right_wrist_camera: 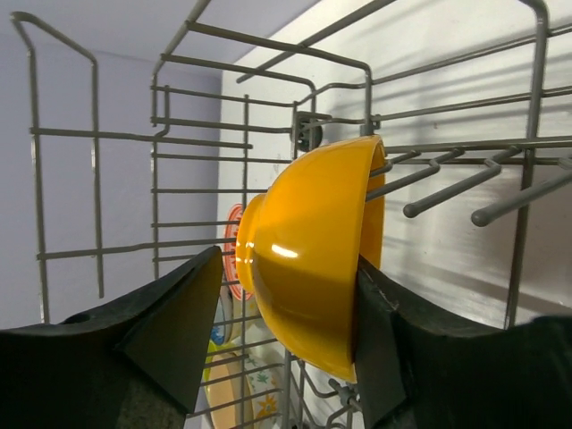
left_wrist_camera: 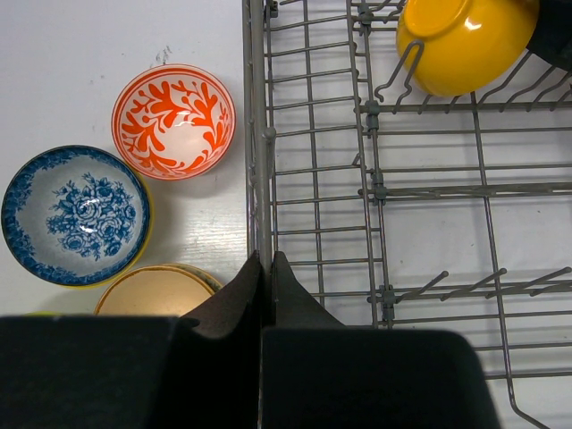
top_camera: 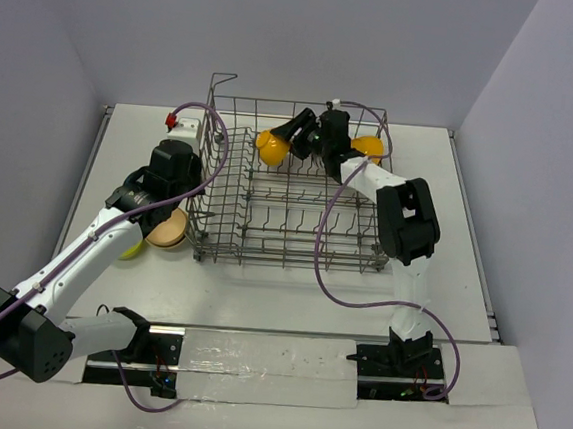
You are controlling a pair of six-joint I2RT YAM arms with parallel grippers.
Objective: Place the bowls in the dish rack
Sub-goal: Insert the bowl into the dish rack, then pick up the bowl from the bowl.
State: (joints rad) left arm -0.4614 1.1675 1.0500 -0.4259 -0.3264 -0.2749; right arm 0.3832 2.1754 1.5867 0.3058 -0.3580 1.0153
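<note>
Right gripper [right_wrist_camera: 288, 259]: jaws straddle a yellow bowl [right_wrist_camera: 313, 295], one pad [right_wrist_camera: 170, 331] by its foot, the other [right_wrist_camera: 380, 331] by its rim. Can't tell whether the pads bear on it or stand just off. The bowl is on edge in the far row of the dish rack [right_wrist_camera: 246, 143], rim against the tines [right_wrist_camera: 447, 192].

Left gripper [left_wrist_camera: 266, 259]: jaws closed on a wire of the rack's left wall.

Step in hand, as I read it: letting go of this bowl.
- Make sure the tines carry it before I leave.
- Spread both pads clear of foot and rim.
- Back out straight along my approach; any sideways drift could drag the rim off its tine and roll the bowl.

Views:
- Right wrist is the only one showing pad-to-bowl and rim-to-tine contact.
- Top view gives the layout. A second yellow bowl [top_camera: 370, 146] sits further right in the same far row, partly behind my right arm. The near rows look free.
- Left wrist shows what waits on the table [left_wrist_camera: 89, 45] left of the rack: a red-and-white bowl [left_wrist_camera: 174, 122], a blue-patterned bowl [left_wrist_camera: 73, 214] and a tan bowl [left_wrist_camera: 156, 290]. In the top view my left arm hides most of these, leaving the tan one and a green sliver [top_camera: 135, 249].
</note>
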